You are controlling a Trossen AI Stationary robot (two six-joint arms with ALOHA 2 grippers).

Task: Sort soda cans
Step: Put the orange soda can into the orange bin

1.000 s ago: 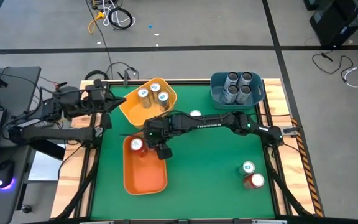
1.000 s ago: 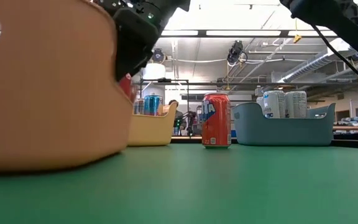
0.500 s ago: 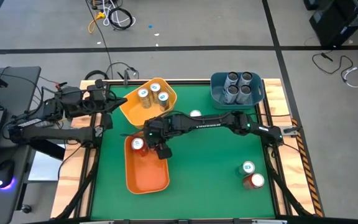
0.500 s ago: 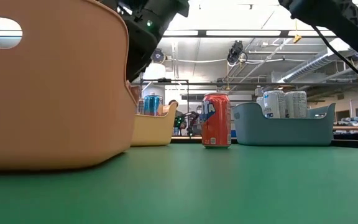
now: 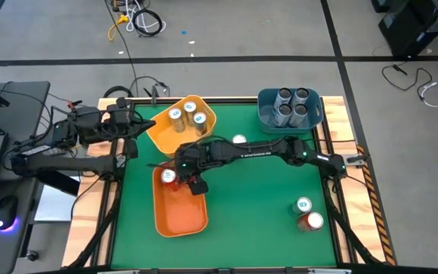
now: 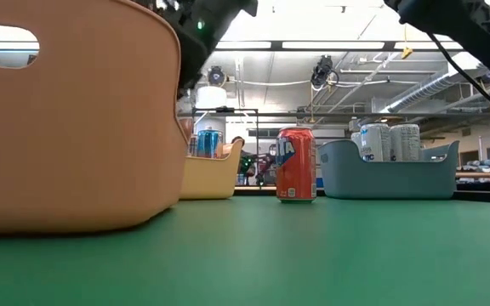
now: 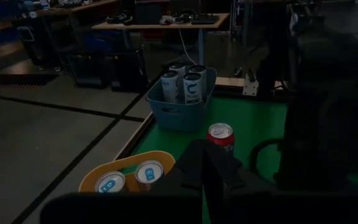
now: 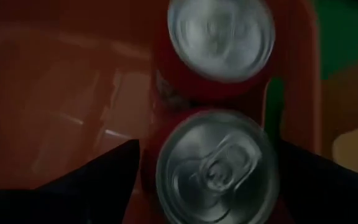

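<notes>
Right gripper [image 5: 191,183] over the far end of the orange bin [image 5: 179,217], fingers spread wide on either side of a red can [image 8: 213,168] that stands upright in the bin directly below the wrist. A second red can [image 8: 219,40] stands touching it, toward the bin's left side wall. Whether the pads touch the near can is hard to say from the wrist view; the fingers show only as dark wedges beside it, and I judge the can released, resting on the bin floor.

Left gripper [image 5: 131,119] parked over the table's left edge, level with the yellow bin [image 5: 158,133], fingers closed on nothing.

Out from the orange bin:
- yellow bin just beyond its far end, three teal-topped cans [image 5: 182,116] inside.
- one red can [image 6: 296,164] alone on the green mat, between the yellow bin and the blue bin [image 5: 268,116].
- blue bin at the far right corner, four silver cans [image 5: 291,105] packed together.
- a teal-topped can [image 5: 303,205] and another red can [image 5: 312,221] touching each other, well to the right of the orange bin near the table's right edge.

Handling, as a judgement: cans are rigid but thin-walled, so they dent under a hard squeeze; smooth painted sides are slippery. Weight unknown, full or empty not evident. Best hold is across the mid-body from above, jaws straddling the rim, kept upright so it does not topple against its neighbours.
</notes>
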